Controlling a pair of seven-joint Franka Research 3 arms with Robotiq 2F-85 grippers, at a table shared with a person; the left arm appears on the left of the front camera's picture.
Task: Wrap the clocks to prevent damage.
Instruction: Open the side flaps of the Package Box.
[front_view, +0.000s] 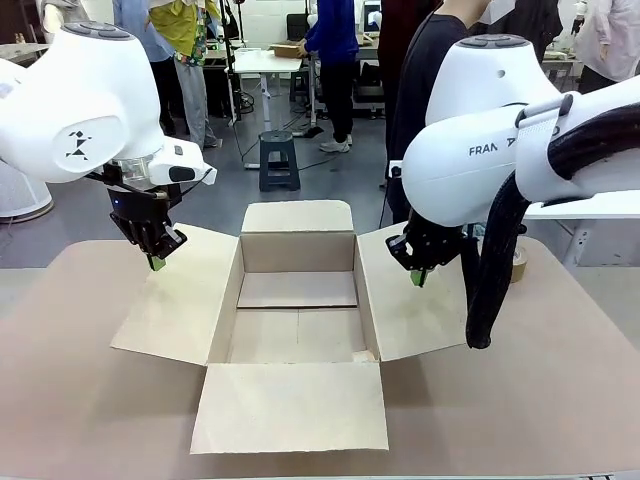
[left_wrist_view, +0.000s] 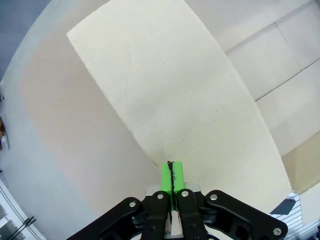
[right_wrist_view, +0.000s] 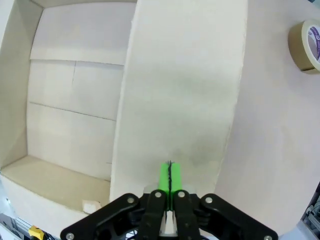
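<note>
- In the front view, an open cardboard box (front_view: 298, 252) stands in the middle of the desk (front_view: 80, 400), with all four flaps folded outward.
- The left flap (front_view: 180, 300) and the right flap (front_view: 405, 310) slope down to the desk, the near flap (front_view: 290, 405) lies flat toward the camera, and the far flap (front_view: 298, 216) is folded away from it.
- The left tool (front_view: 157, 262) hangs above the upper outer part of the left flap, its green pads pressed together with nothing between them.
- The right tool (front_view: 418, 278) hangs above the upper part of the right flap, also closed on nothing.
- A roll of brown tape (front_view: 518, 264) lies on the desk to the right of the box, partly behind the right arm.
- A person in dark clothes (front_view: 420, 70) stands at the far side of the desk.
- In the left wrist view, the left tool (left_wrist_view: 171, 172) points down at the pale flap (left_wrist_view: 175, 90); only a thin dark line shows between its two pads.
- Its tip is near the edge where the flap meets the desk (left_wrist_view: 65, 130); whether it touches the cardboard, one cannot tell.
- In the right wrist view, the right tool (right_wrist_view: 170, 175) is closed in the same way, above the lower part of its flap (right_wrist_view: 185, 80).
- The inside of the box (right_wrist_view: 70, 115) shows at the left of this flap, with a small white scrap (right_wrist_view: 91, 205) near its bottom edge.
- The tape roll (right_wrist_view: 306, 45) lies on the desk (right_wrist_view: 270, 125) at the upper right, well apart from the tool.
</note>
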